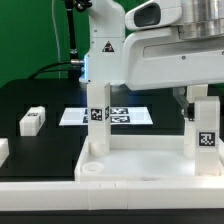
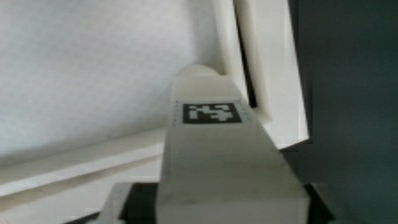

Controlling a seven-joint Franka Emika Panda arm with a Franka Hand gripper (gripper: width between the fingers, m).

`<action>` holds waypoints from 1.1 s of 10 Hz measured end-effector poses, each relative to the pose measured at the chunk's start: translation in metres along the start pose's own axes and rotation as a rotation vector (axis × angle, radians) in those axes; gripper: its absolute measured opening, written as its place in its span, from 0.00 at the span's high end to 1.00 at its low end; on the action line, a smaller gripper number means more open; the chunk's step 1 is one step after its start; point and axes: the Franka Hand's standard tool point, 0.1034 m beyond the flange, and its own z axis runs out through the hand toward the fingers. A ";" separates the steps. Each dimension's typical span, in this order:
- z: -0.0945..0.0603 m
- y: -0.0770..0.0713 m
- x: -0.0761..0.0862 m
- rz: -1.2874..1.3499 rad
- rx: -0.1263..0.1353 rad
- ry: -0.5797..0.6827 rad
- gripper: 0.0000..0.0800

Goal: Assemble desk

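The white desk slab (image 1: 140,170) lies at the front of the table with its raised rim up. One white leg (image 1: 97,118) stands upright in its far corner on the exterior view's left. My gripper (image 1: 193,100) is shut on the top of a second upright leg (image 1: 205,135) at the near corner on the right. In the wrist view this tagged leg (image 2: 214,150) runs out from between my gripper's (image 2: 217,203) dark fingers (image 2: 135,200) down to the slab's rim (image 2: 267,70). Its foot is hidden.
A loose white leg (image 1: 33,120) lies on the black table on the exterior view's left, another (image 1: 3,150) at the left edge. The marker board (image 1: 125,116) lies behind the slab. An empty round socket (image 1: 90,170) shows at the slab's near left corner.
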 end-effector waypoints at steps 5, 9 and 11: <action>0.002 -0.008 -0.006 0.807 0.027 -0.008 0.64; 0.003 -0.011 -0.008 1.195 0.061 -0.056 0.64; 0.004 -0.010 -0.008 1.161 0.060 -0.053 0.54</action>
